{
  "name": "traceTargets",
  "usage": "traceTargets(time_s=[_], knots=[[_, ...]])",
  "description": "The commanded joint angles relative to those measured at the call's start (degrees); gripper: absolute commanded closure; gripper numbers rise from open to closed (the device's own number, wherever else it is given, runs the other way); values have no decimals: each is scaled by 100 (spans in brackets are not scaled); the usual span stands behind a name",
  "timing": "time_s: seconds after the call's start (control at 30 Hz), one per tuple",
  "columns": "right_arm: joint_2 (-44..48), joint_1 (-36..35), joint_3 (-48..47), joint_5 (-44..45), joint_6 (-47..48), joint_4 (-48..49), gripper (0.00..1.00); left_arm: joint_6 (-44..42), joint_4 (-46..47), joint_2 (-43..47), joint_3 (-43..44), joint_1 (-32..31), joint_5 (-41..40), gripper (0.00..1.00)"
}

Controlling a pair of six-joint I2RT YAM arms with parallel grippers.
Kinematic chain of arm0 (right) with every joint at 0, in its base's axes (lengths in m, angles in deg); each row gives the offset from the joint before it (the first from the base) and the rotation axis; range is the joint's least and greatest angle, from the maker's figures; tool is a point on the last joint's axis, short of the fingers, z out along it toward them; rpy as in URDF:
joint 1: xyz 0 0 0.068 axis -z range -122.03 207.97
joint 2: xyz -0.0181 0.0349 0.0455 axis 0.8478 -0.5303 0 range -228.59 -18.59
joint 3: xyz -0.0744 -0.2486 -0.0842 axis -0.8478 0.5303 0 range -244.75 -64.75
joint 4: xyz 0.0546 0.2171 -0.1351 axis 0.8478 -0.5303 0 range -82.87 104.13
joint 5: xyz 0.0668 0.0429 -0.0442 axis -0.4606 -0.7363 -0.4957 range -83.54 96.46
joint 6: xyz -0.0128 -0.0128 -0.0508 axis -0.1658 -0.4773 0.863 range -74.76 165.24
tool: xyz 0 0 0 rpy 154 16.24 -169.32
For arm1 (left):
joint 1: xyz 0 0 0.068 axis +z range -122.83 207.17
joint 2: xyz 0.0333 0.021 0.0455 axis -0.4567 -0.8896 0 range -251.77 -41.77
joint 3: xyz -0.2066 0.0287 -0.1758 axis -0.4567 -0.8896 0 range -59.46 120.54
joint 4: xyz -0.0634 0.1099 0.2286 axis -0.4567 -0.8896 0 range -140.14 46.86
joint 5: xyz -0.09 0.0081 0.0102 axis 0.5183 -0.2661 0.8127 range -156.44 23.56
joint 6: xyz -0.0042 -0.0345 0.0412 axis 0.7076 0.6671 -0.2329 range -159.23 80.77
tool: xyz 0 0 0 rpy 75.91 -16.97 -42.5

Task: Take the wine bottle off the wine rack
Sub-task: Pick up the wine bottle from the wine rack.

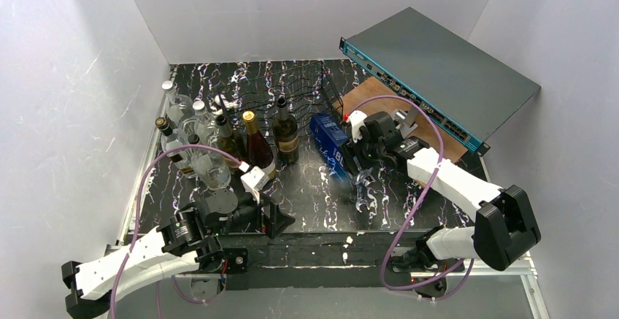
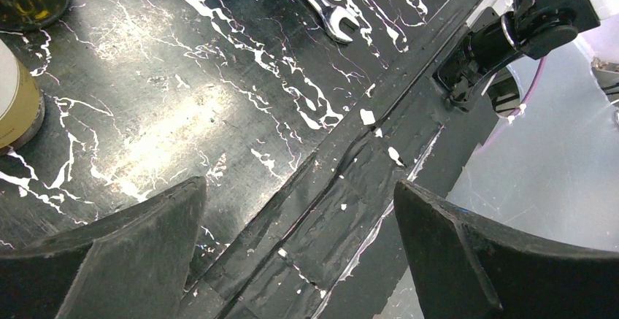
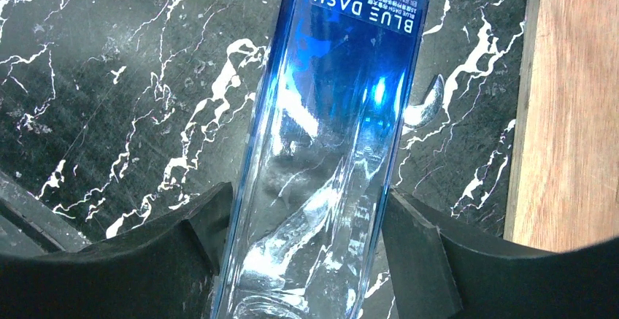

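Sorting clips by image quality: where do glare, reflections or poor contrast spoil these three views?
Top external: evenly lit, but the thin black wire rack barely stands out from the dark marbled table. Left wrist: a broad glare patch on that table. Right wrist: bright highlights across the blue glass bottle.

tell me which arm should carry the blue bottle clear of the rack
Right. The right claw is closed on the blue bottle, near the wine rack. The left claw stands open over the near edge of the table, holding nothing, far from the bottle.
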Motion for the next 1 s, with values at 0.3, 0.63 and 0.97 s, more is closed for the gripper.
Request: traceTargets(time_s=[0.3, 0.63, 0.97], knots=[[401, -19, 16, -459, 197, -76, 93, -399, 389, -366, 143, -10, 259, 1], [486, 2, 24, -465, 249, -200, 94, -518, 476, -263, 45, -10, 319, 1], [613, 29, 86, -525, 271, -325, 94, -590, 574, -298, -44, -11, 374, 1]])
